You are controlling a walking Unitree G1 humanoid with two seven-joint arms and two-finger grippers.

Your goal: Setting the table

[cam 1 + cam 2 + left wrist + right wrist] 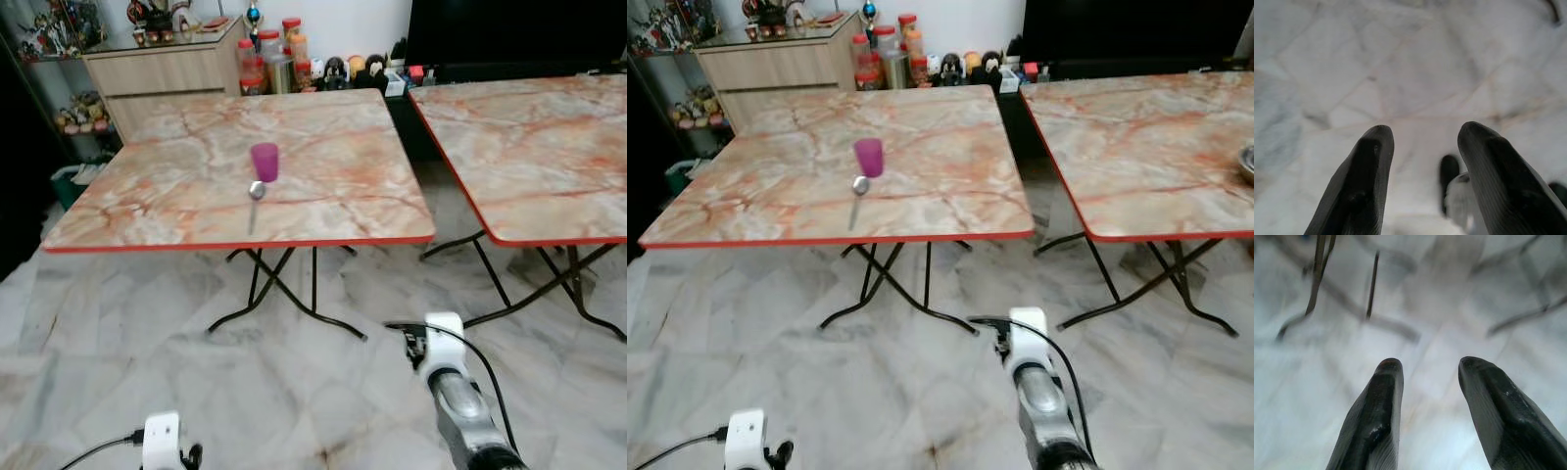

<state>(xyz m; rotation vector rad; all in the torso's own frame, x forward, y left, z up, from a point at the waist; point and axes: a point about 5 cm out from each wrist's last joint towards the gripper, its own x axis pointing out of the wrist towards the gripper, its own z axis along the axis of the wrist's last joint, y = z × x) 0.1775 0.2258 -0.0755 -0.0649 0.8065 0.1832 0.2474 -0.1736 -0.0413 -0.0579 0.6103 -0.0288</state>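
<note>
The tables [176, 196] are topped in glossy marble-patterned laminate, edged in red, on thin black metal legs. A translucent pink plastic cup [265, 162] and shiny metal spoon [256, 192] are seen. The floor [118, 333] is polished marble.

My right arm [460, 401] reaches forward and low, its silver forearm ending in a white wrist block with a black cable looping over it. My left arm [162, 443] hangs lower — just the white wrist and its cable show. My left gripper [1422, 147] has its black fingers spread apart, empty; my right gripper [1427, 382] — likewise parted, holding nothing.
</note>
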